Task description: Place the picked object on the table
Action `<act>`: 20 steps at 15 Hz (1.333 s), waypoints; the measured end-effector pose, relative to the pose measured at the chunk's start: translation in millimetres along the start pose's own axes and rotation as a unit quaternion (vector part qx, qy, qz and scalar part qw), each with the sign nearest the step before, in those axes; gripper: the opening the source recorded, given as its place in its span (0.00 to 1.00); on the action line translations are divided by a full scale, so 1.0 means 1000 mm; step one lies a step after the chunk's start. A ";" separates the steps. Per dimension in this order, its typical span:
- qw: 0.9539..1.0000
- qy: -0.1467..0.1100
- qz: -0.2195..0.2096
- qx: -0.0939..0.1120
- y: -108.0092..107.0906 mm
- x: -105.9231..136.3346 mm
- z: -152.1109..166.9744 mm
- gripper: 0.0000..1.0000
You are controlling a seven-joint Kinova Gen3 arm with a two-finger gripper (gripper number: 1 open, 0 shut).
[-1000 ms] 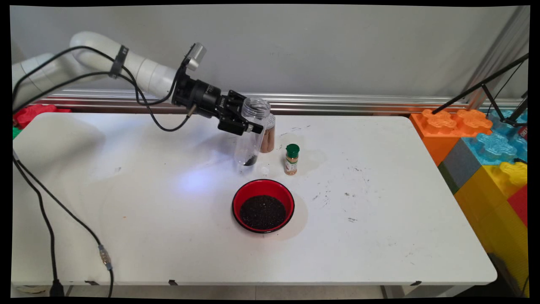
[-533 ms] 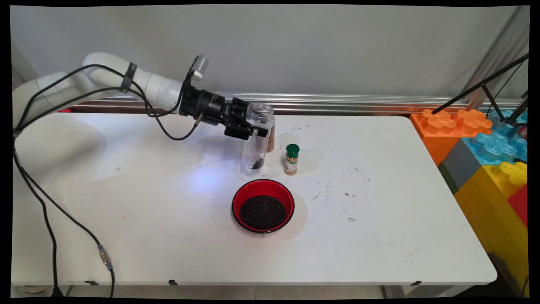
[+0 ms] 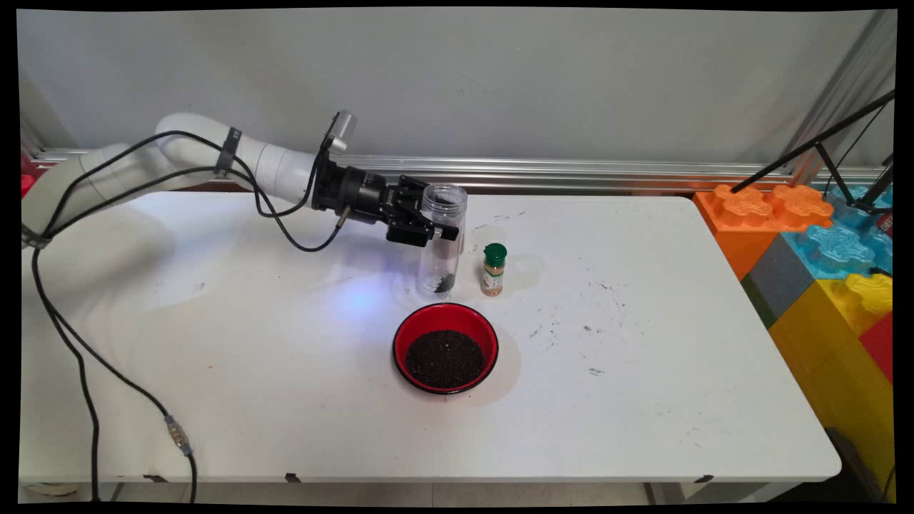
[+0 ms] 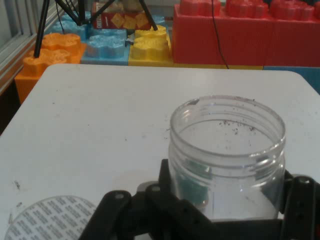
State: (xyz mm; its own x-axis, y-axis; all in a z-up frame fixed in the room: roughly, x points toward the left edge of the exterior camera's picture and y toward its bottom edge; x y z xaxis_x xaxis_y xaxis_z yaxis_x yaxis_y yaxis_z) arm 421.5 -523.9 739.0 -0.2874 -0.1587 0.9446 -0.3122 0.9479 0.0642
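So from the left, one white arm [image 3: 214, 153] reaches in over the white table [image 3: 643, 343], and its black gripper [image 3: 428, 230] is clamped around the upper part of one clear plastic jar [image 3: 441, 239]. The jar has no lid, stands about upright with its base at or just above the tabletop, and has a little clump of dark grains left in the bottom. Right behind it there's a second jar with brownish contents, mostly hidden. Just right of that sits one small spice bottle [image 3: 493, 269] with a green cap. One red bowl [image 3: 445, 348] full of dark grains sits nearer the camera, apart from the jar. Far right: a stack of big toy blocks [image 3: 821, 243].
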 end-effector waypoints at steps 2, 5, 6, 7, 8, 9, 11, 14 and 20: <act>1.000 0.003 0.003 0.002 0.001 -0.005 0.002 0.00; 1.000 0.006 0.009 0.002 0.002 -0.012 0.005 0.00; 1.000 0.007 0.011 0.002 0.002 -0.014 0.006 0.00; 1.000 0.008 0.014 0.003 0.003 -0.016 0.007 0.00; 1.000 0.009 0.015 0.003 0.003 -0.017 0.007 0.00; 1.000 0.010 0.017 0.003 0.003 -0.018 0.008 0.00; 1.000 0.013 0.023 0.004 0.004 -0.021 0.010 0.00; 0.999 0.016 0.032 0.004 0.005 -0.025 0.011 0.00; 0.999 0.017 0.045 0.001 0.008 -0.032 0.012 0.00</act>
State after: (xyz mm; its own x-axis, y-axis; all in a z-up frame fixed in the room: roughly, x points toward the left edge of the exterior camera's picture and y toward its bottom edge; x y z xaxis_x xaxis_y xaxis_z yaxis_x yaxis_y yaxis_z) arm 417.0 -514.8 705.8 -0.2830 -0.0629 0.9571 -0.2889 0.9571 -0.0225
